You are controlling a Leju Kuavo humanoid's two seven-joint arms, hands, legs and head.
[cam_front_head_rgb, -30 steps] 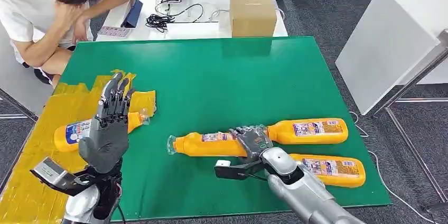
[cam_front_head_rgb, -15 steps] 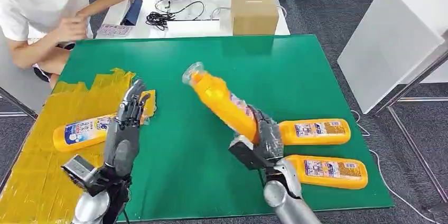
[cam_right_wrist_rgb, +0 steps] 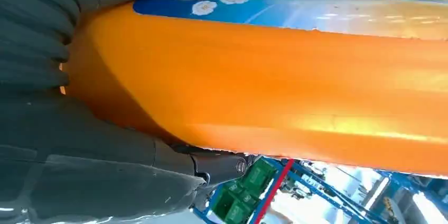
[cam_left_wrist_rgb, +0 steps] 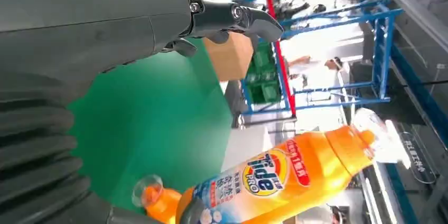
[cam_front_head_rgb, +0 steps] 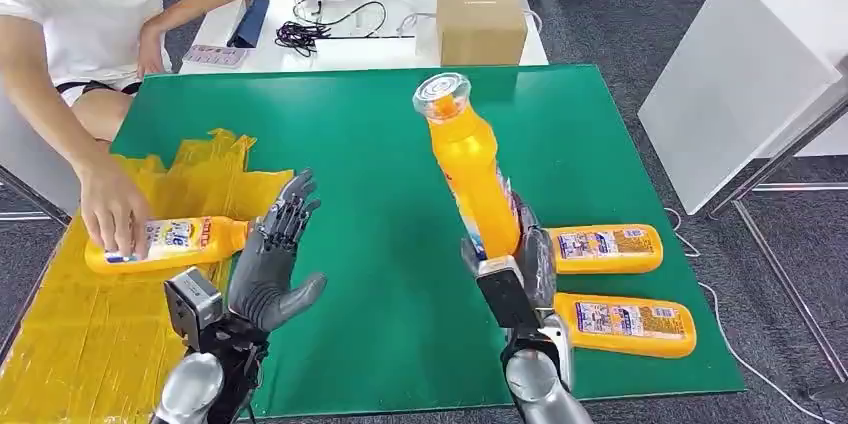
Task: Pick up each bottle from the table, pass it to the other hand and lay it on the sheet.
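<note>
My right hand grips an orange bottle by its lower body and holds it nearly upright above the green mat, clear cap up. The same bottle fills the right wrist view, and the bottle also appears in the left wrist view beyond my left hand. My left hand is raised with fingers spread, palm toward the held bottle, holding nothing. One bottle lies on the yellow sheet, with a person's hand on it. Two more bottles lie on the mat at the right.
A green mat covers the table. Behind it a white table carries a cardboard box, cables and a tablet. A person sits at the far left. A white cabinet stands on the right.
My right hand has swung the bottle up from a slant to nearly upright. My left hand turned toward it with fingers spread. A person's hand reached onto the bottle on the sheet.
</note>
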